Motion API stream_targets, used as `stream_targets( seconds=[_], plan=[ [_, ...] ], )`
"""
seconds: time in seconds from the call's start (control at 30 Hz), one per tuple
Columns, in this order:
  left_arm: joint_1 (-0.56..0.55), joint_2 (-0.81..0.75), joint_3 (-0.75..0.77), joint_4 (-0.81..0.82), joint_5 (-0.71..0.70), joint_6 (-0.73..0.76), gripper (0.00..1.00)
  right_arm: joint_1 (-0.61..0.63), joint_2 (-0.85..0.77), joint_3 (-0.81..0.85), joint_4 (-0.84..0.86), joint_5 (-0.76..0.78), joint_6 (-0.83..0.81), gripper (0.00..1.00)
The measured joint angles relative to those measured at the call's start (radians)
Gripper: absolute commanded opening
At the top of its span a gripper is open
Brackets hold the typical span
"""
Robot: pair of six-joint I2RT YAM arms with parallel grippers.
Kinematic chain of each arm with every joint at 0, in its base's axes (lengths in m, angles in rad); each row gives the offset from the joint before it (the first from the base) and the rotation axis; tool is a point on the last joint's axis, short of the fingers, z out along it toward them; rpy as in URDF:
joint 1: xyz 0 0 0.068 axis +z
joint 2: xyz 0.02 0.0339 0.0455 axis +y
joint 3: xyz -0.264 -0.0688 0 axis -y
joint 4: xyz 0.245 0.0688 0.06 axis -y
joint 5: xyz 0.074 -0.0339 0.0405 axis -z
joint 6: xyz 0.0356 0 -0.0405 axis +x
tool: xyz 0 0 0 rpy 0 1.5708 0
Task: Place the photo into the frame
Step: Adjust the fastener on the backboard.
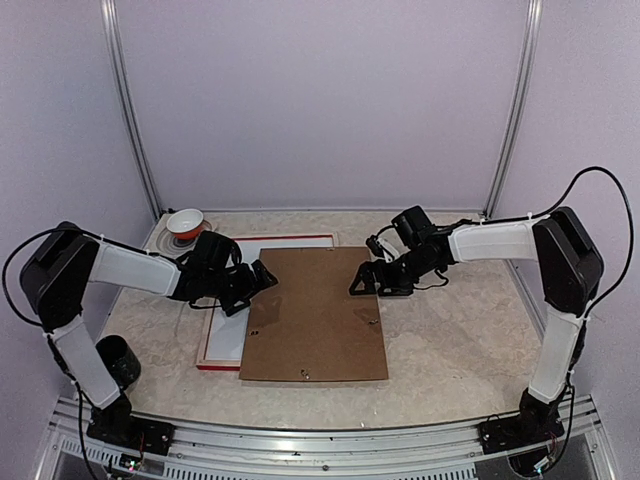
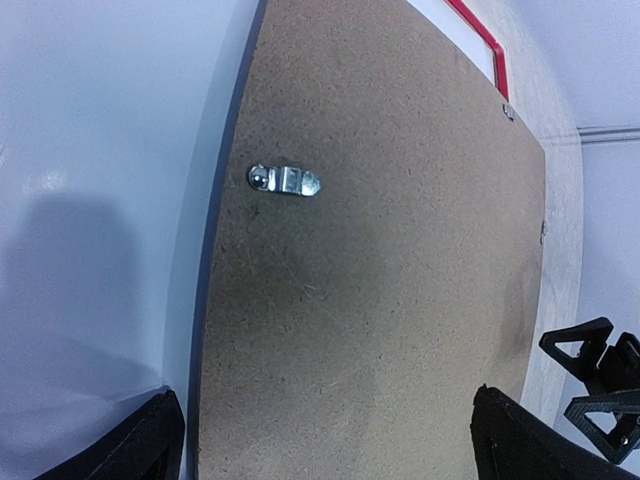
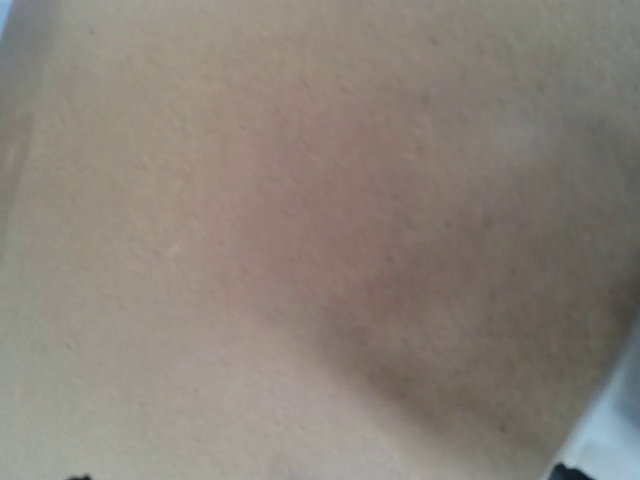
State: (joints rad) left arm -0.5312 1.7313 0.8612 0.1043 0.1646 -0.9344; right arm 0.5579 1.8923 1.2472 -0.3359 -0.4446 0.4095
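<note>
We saw the frame (image 1: pixel 285 238) lying flat on the table (image 1: pixel 450 340), left of centre, with its long sides running away from the arms. Only thin red strips of it showed, along the far edge (image 2: pixel 478 32) and at the near left corner. Inside the red lay the photo (image 1: pixel 222 335), plain white side up (image 2: pixel 100 150). The brown board (image 1: pixel 315 315) lay over most of both, shifted right. We could not tell whether the photo was seated in the frame.

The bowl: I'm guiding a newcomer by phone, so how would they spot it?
Start at the marbled table and go to its far left corner, by the back wall. Behind the left pincer sits the bowl: small and round, white inside, red-orange outside, unlike the flat brown board.
</note>
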Motion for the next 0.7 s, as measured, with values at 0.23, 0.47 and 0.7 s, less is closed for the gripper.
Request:
stream_targets(
  seconds=[0.23,0.47,0.7],
  plan=[
    [-0.005,0.010,0.000,0.010,0.014,-0.004,0.99,0.000,0.021,0.014,0.009,-0.021,0.000,0.99],
    [-0.005,0.010,0.000,0.016,0.014,-0.004,0.99,0.000,0.027,0.014,0.009,-0.021,0.000,0.99],
    [-0.005,0.010,0.004,0.016,0.014,-0.004,0.99,0.000,0.027,0.014,0.009,0.005,0.000,0.99]
  ],
)
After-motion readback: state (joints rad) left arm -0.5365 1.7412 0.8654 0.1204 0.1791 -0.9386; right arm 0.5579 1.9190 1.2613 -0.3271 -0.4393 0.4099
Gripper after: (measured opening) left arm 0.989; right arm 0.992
